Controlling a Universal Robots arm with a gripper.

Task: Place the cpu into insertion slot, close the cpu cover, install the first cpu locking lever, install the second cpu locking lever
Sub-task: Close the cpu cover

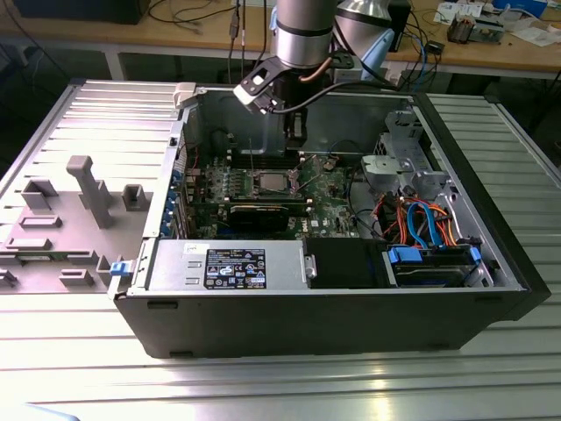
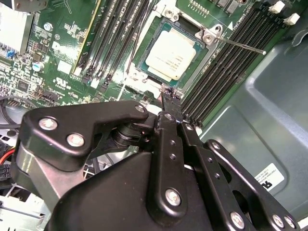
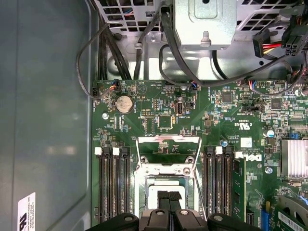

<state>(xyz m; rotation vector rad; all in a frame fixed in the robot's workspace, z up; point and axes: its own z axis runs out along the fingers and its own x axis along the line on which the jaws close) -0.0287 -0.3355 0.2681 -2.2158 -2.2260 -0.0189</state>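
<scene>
Claw [image 2: 169,96] is pinched narrow, fingertips together w/ nothing between them, hanging low inside the open PC case [image 1: 351,307]. In the second wrist view its tip sits right at the edge of the insertion slot [image 2: 142,65], just beside the cpu [image 2: 171,53]; can't tell if it touches.

The cpu lies flat in the slot, silvery top fully exposed. In the first wrist view the cpu cover [image 3: 168,140] looks swung up off the chip, a silver frame standing at the slot's far side from the claw. One thin locking lever [image 2: 240,45] sticks out loose over the black memory slots [image 2: 226,62].

Green motherboard [image 2: 57,48] all around, coin battery [image 3: 124,103] further out. The case rests on a slatted metal table [image 1: 263,386], w/ a grey fixture [image 1: 88,189] at the exterior view's left.
</scene>
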